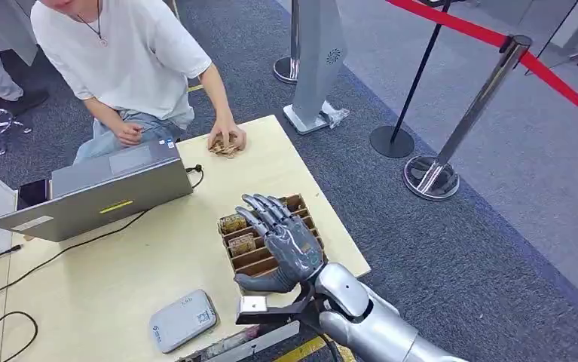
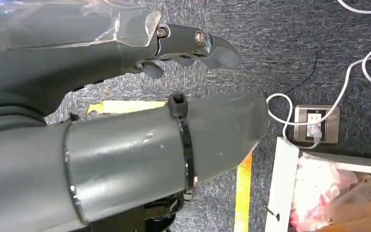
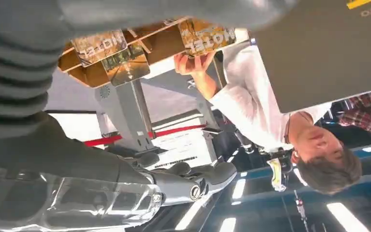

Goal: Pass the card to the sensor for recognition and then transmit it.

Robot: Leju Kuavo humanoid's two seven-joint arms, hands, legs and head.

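While the head view looks down on the table (image 1: 127,271), the right robot hand (image 1: 282,237) hovers over a slotted cardboard tray (image 1: 304,219) holding cards (image 1: 233,223), fingers spread and grasping nothing. A grey sensor (image 1: 184,320) lies near the table's front edge, beside a laptop (image 1: 97,188). A person's hand (image 1: 227,139) rests on more cards at the far edge.

From the left wrist view, the left robot hand (image 2: 188,48) hangs over grey carpet (image 2: 280,43), fingers extended, empty.

From the right wrist view, the right robot hand's fingers (image 3: 212,174) are extended, with the tray's cards (image 3: 207,36) beyond.

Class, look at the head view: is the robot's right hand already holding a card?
No. The right hand hovers with fingers spread above the slotted card box, holding nothing.
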